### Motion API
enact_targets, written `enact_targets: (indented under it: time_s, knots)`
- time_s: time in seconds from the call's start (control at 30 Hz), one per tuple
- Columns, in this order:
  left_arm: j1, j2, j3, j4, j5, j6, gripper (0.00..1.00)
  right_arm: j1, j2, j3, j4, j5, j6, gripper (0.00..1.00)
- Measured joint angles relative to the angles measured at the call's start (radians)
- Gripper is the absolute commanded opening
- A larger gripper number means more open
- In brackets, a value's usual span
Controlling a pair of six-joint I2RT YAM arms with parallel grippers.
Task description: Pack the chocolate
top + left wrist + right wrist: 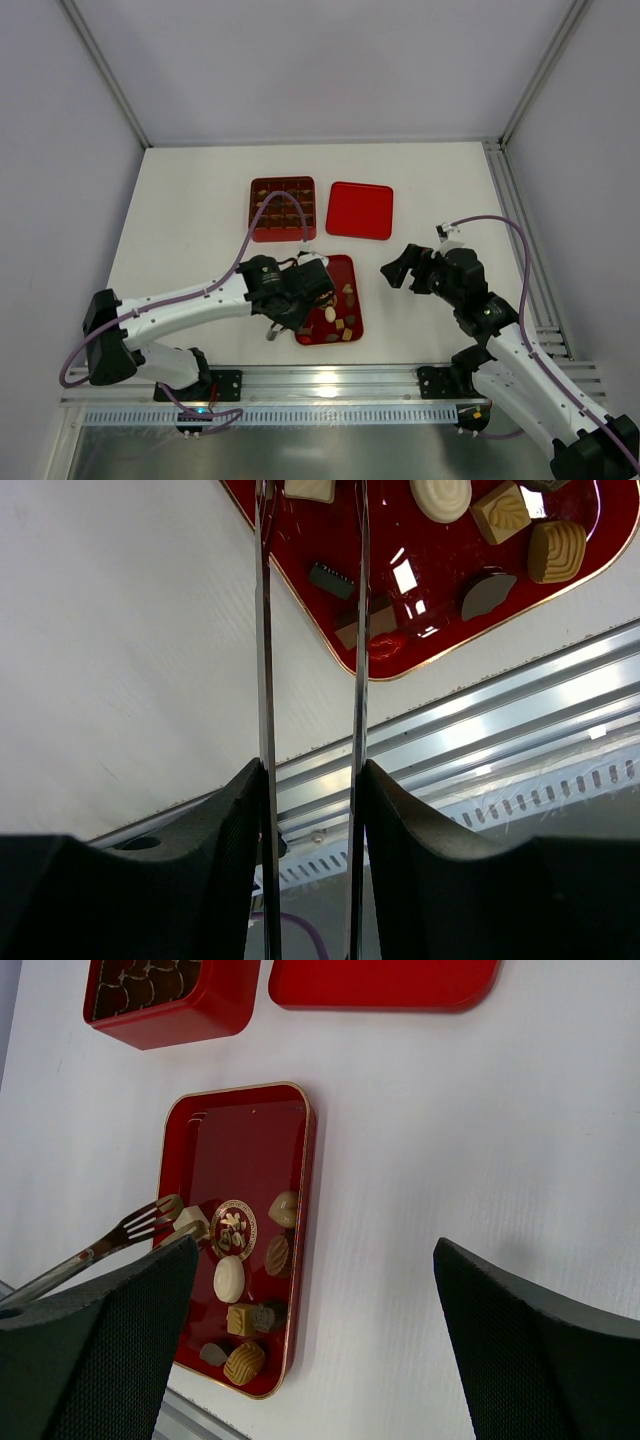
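Note:
Several chocolates (341,320), dark, tan and cream, lie on a flat red tray (338,272) near the table's front. They also show in the right wrist view (229,1278) and the left wrist view (443,494). My left gripper (293,318) (312,770) holds metal tongs (264,630). The tongs' forked tips (160,1215) are open around a cream square chocolate (190,1220) (310,488) over the tray's left half. My right gripper (398,264) (315,1250) is open and empty, right of the tray above bare table.
A red square box with grid compartments (283,208) (170,1000) stands behind the tray and holds some dark pieces. A flat red lid (360,210) (385,980) lies to its right. An aluminium rail (330,380) (480,730) runs along the table's front edge.

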Motion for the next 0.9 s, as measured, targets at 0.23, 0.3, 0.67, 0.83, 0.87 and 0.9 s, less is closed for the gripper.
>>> enact_targets:
  time_s: [0.23, 0.3, 0.67, 0.83, 0.87, 0.9]
  knots:
    - [0.000, -0.013, 0.000, -0.001, 0.003, 0.016, 0.43, 0.000, 0.000, 0.000, 0.000, 0.000, 0.000, 1.00]
    - [0.000, -0.013, 0.000, -0.001, 0.003, 0.018, 0.42, 0.000, 0.000, -0.001, 0.000, 0.000, 0.000, 1.00]
    - [0.000, -0.011, 0.000, -0.001, 0.003, 0.026, 0.43, 0.000, 0.000, -0.002, 0.000, 0.000, 0.000, 1.00]
    - [0.000, -0.008, 0.000, -0.001, 0.003, 0.030, 0.43, 0.000, 0.000, -0.002, 0.000, 0.000, 0.000, 1.00]
    - [0.000, -0.008, 0.000, -0.001, 0.002, 0.032, 0.43, 0.000, 0.000, -0.002, 0.000, 0.000, 0.000, 1.00]
    - [0.000, -0.008, 0.000, -0.001, 0.003, 0.035, 0.43, 0.000, 0.000, -0.002, 0.000, 0.000, 0.000, 1.00]
